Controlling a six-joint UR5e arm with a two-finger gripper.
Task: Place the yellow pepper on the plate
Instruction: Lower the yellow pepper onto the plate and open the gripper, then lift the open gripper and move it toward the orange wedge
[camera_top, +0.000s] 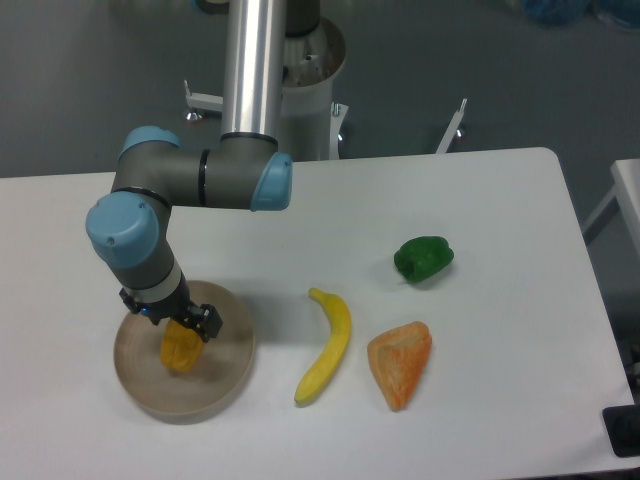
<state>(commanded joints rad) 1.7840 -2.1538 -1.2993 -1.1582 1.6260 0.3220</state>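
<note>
Sitting on the plate (225, 385), the yellow pepper (180, 348).

End effector (183, 332) over plate (225, 385), fingers above yellow pepper (179, 350); banana (327, 345) beside.

gripper (186, 330) fingers mostly hidden by the wrist, jaw opening impossible to tell, top of the yellow pepper (180, 349) covered by the gripper, its stem unseen, rear rim of the plate (222, 382) behind the arm, arm column cut off at the top edge
</note>
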